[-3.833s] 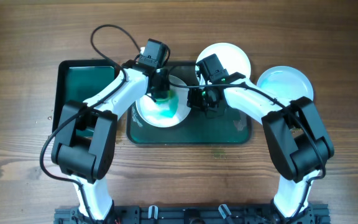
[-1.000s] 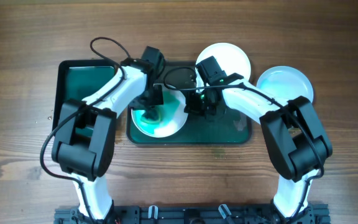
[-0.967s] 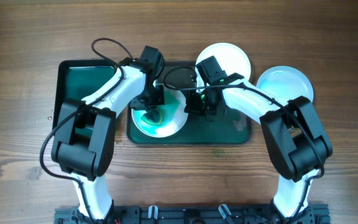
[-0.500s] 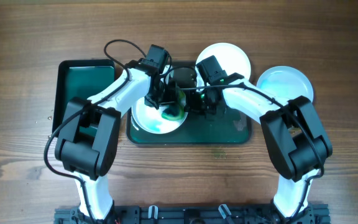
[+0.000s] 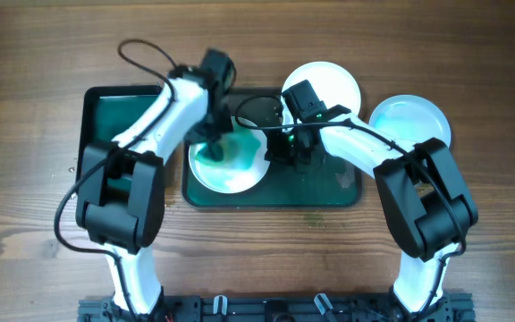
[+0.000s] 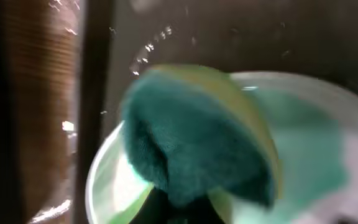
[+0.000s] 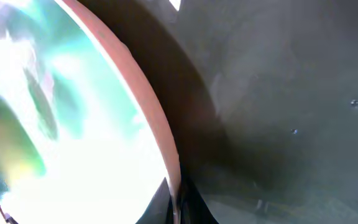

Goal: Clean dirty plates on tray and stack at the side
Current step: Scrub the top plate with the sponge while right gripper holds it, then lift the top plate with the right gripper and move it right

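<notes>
On the nine-o'clock half of the tray (image 5: 329, 192) sits the green-smeared plate (image 5: 235, 172), its three-o'clock rim nipped by the right gripper (image 5: 284, 148), apparently to stop it sliding, while the left gripper (image 5: 215, 145), clamped on a sponge (image 6: 191, 143), scrubs its ten-o'clock side.

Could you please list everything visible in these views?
table: one, brown wood, underneath.
tray: one, dark green, centre.
pan: one, green, left of the tray.
smeared plate: one, white with green smear, on the tray's left half.
other plates: two, white; one at the tray's far edge, one on the table to its right.
sponge: one, green and yellow, on the smeared plate.
left fingers: black, shut on the sponge.
right fingers: black, gripping the smeared plate's right rim.
</notes>
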